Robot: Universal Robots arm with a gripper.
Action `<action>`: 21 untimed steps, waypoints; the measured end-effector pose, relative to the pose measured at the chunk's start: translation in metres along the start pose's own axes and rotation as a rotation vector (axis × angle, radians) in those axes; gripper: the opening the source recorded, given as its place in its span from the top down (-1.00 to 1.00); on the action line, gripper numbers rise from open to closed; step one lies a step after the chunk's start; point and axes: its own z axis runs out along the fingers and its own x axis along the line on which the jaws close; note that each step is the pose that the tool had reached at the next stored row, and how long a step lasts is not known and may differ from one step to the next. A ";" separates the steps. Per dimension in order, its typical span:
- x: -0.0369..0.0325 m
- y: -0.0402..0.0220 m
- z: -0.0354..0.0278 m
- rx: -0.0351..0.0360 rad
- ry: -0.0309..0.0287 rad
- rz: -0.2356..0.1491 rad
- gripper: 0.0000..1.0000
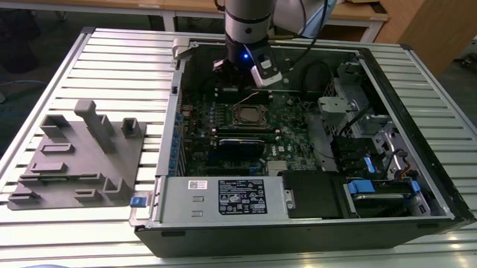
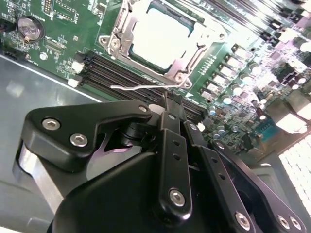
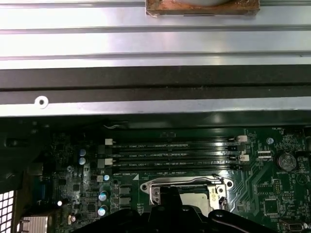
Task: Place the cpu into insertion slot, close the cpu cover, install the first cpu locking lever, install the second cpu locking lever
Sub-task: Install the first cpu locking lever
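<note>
The black pincer (image 2: 166, 100) has its fingers drawn together into one narrow tip, hanging low over the board with nothing visibly clamped between them. Just beyond that tip, in the second wrist view, a thin silver wire locking lever (image 2: 141, 88) lies across the long black memory slots (image 2: 121, 73). Whether the tip touches the wire cannot be told. Right past the lever sits the small square insertion slot with its silvery metal rim (image 1: 249, 124), and the flat square cpu with a dull silver-grey top (image 2: 158, 36) is already seated inside it. The thin square silver cpu cover (image 2: 127, 24) lies down flat around the chip, whose top shows through the cover's large window. The socket stands on the green motherboard (image 2: 63, 29), which also carries a round silver coin cell (image 2: 30, 29) off to one side of the memory slots. In the exterior view the grey robot arm (image 1: 247, 25) reaches down into a black open computer case (image 1: 417, 167) that lies on its side. At the near end of the case is a silver metal power supply box with a white label (image 1: 223, 195). The case rests on a silver slatted metal surface (image 1: 111, 61). On the exterior view's left, well apart from the case, is a grey plastic fixture block with upright posts (image 1: 75, 156).
</note>
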 end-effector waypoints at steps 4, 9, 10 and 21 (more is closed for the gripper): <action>-0.0047 0.0024 0.0037 0.0016 0.0001 0.000 0.79; -0.0072 0.0029 0.0089 -0.0028 0.0002 0.000 0.79; -0.0073 0.0029 0.0097 -0.0067 0.0005 0.000 0.79; -0.0128 0.0077 0.0171 -0.0303 0.0015 0.001 0.79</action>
